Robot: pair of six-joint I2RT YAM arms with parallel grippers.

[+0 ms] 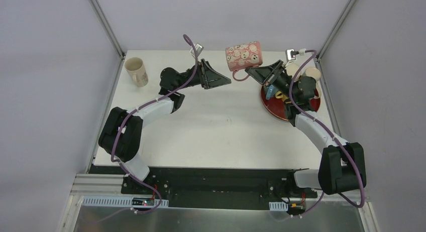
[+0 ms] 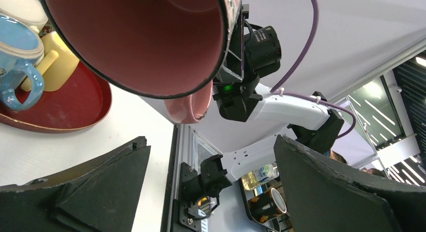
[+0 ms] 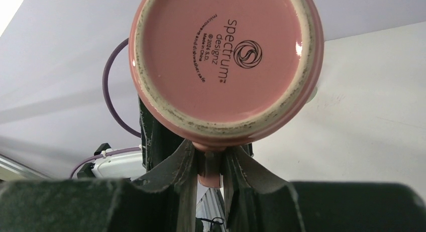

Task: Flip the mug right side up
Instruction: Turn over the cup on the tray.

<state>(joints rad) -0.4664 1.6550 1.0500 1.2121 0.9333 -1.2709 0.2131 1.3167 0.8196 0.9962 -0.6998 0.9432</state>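
Observation:
The pink mug (image 1: pixel 243 55) with white faces hangs in the air on its side over the back of the table, mouth to the left, handle downward. My right gripper (image 1: pixel 249 71) is shut on its handle (image 3: pixel 210 174); the right wrist view shows the mug's base (image 3: pixel 226 56) just above the fingers. My left gripper (image 1: pixel 221 77) is open and empty, just left of and below the mug's mouth. In the left wrist view the mug's dark red inside (image 2: pixel 135 36) fills the top, above the open left gripper (image 2: pixel 210 141).
A cream mug (image 1: pixel 136 71) stands upright at the back left corner. A red tray (image 1: pixel 274 111) at the right holds a blue mug (image 2: pixel 17 51), a yellow mug (image 2: pixel 52 61) and a beige cup (image 1: pixel 311 74), under my right arm.

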